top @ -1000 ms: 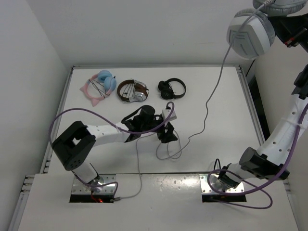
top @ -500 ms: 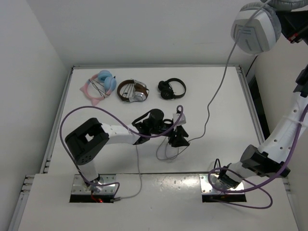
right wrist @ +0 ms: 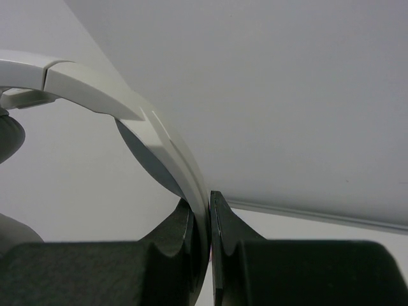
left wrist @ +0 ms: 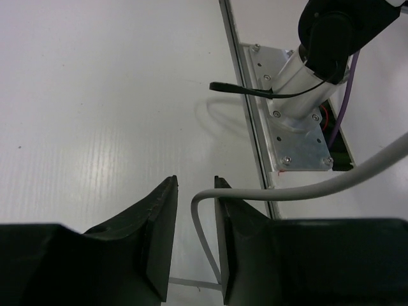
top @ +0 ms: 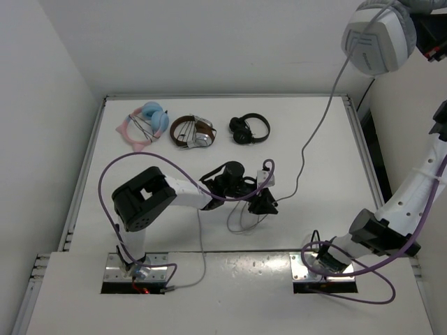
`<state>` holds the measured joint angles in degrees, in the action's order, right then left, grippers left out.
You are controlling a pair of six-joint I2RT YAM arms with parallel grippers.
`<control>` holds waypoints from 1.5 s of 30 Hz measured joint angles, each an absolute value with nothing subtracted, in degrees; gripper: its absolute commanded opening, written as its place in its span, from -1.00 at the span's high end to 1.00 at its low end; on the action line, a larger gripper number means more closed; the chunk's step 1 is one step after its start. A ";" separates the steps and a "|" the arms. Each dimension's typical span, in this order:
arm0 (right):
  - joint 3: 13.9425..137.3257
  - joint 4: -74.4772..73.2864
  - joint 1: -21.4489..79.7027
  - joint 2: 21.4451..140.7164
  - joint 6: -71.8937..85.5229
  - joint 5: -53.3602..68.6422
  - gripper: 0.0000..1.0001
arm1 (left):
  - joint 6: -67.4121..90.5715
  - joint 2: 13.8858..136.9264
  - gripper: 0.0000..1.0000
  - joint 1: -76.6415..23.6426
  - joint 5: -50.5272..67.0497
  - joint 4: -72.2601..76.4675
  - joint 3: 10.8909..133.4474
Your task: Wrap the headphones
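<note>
The large white headphones [top: 375, 42] hang high at the top right, with one earcup showing. My right gripper [right wrist: 210, 204] is shut on their white headband [right wrist: 159, 140]. Their thin grey cable [top: 307, 143] drops from the earcup to the table and ends in loose loops [top: 244, 220] near the front middle. My left gripper [top: 269, 202] is low over those loops. In the left wrist view its jaws [left wrist: 194, 185] stand a little apart. The cable [left wrist: 201, 236] bends over the right finger and runs down between them, unpinched.
Three other pairs lie along the back of the table: a pink-and-blue pair [top: 144, 125], a brown-and-silver pair [top: 192, 131] and a small black pair [top: 249, 128]. The right arm's base plate [left wrist: 299, 137] is close to my left gripper. Purple arm cables arc over both arms.
My left gripper has moved right across the table along the cable loops. The right gripper has lifted the headphones a little higher and to the right.
</note>
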<state>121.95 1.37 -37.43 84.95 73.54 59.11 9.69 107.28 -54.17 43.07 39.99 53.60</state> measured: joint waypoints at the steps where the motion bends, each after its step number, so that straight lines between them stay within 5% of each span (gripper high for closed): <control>1: 122.13 1.43 -37.67 84.97 73.65 59.13 1.00 | 9.76 107.63 0.33 -54.17 42.96 40.16 53.63; 5: 123.04 1.50 -38.41 85.01 73.78 59.13 1.00 | 9.74 107.96 0.36 -54.19 42.61 40.84 53.63; 11: 123.20 1.10 -38.96 85.08 73.67 59.13 1.00 | 9.37 107.96 1.00 -54.19 42.33 39.66 53.95; 20: 122.58 -12.25 -40.53 84.68 60.10 50.57 1.00 | 6.31 102.24 1.00 -51.68 39.13 28.05 51.35; 35: 102.30 -33.47 6.55 84.64 19.94 -5.78 1.00 | -20.40 82.72 1.00 -48.05 19.99 -12.93 61.21; 45: 90.00 -31.51 17.45 84.90 9.52 -13.76 1.00 | -21.12 76.62 1.00 -43.18 17.34 -19.81 75.83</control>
<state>90.00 -31.51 17.45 84.90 9.52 -13.76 -21.12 76.62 -43.18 17.34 -19.81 75.83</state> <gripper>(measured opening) 0.080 0.036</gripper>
